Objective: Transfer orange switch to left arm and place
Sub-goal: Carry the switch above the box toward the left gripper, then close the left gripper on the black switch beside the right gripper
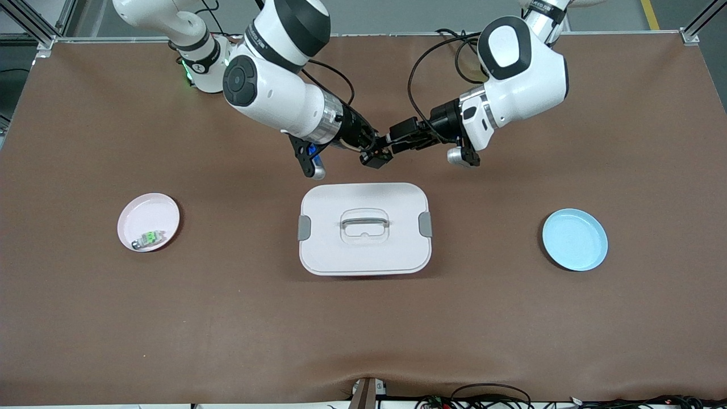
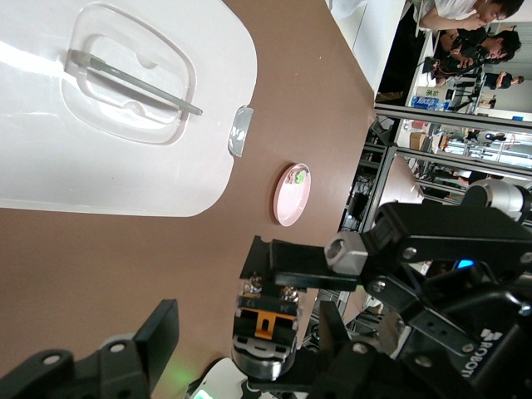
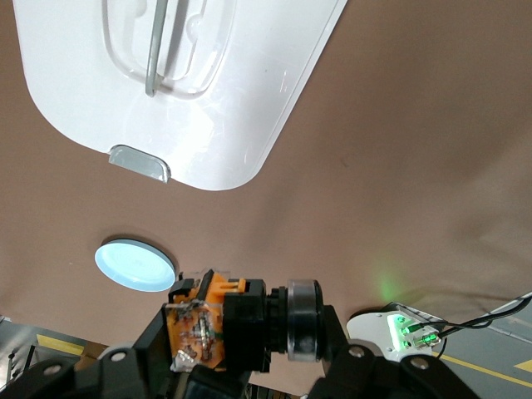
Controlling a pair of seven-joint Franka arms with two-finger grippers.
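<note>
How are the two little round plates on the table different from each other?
The pink plate lies toward the right arm's end of the table; the blue plate lies toward the left arm's end. The pink plate holds a tiny component with a green top; nothing shows in the blue plate. Both are small, round and shallow, lying flat with the white box between them.

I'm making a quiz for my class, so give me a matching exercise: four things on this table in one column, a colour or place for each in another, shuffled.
1. box
2. orange switch
3. green-topped component
4. empty plate

A. light blue
B. held in the right gripper
C. white, mid-table
D. lies on the pink plate

Pairs: 1-C, 2-B, 3-D, 4-A
</note>
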